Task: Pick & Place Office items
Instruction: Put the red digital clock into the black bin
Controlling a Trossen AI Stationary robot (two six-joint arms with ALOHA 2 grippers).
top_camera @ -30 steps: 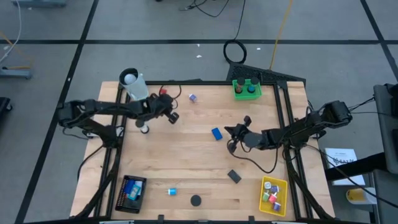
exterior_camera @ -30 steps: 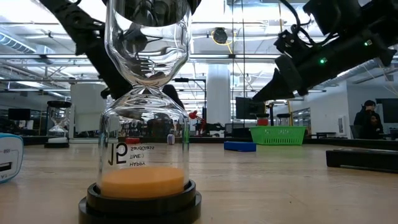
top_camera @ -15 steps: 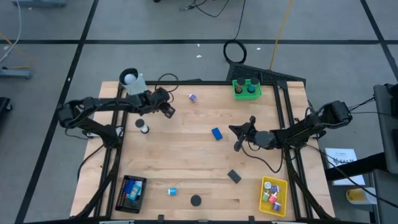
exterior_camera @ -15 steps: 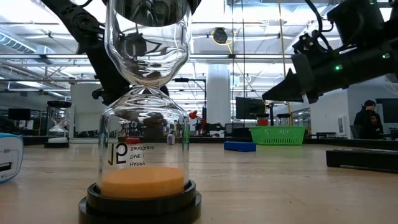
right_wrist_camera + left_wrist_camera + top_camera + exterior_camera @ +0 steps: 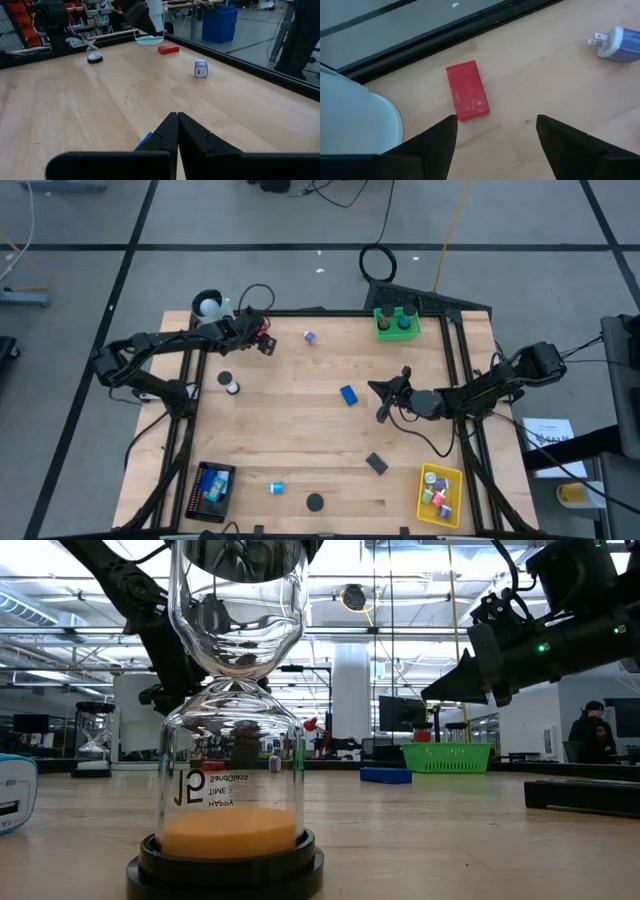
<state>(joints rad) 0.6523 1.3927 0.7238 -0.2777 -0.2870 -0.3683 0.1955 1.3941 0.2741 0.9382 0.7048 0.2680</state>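
Observation:
A red block (image 5: 467,90) lies flat on the table by the far rail, next to the white cup (image 5: 208,307). My left gripper (image 5: 495,125) hovers open just short of it, its fingers pointing down at a slant, nothing between them. Right of it lies a blue-and-white plug piece (image 5: 615,42). A blue block (image 5: 348,394) lies mid-table. My right gripper (image 5: 177,120) hangs shut close beside that block, above the table (image 5: 425,695), pointing about level toward the far left. A black block (image 5: 376,463) and a teal piece (image 5: 277,488) lie nearer the front.
A green tray (image 5: 397,323) stands at the far edge, a yellow tray (image 5: 438,490) at the near right, a black mesh tray (image 5: 212,488) at the near left, each holding pieces. A small hourglass (image 5: 228,383) stands left; a large one (image 5: 235,740) blocks the low view.
My left gripper has swung from beside the small hourglass toward the table's far edge and now hovers over the red block by the cup. My right gripper drew back a little toward the right edge and tipped, then kept still. Nothing on the table has moved.

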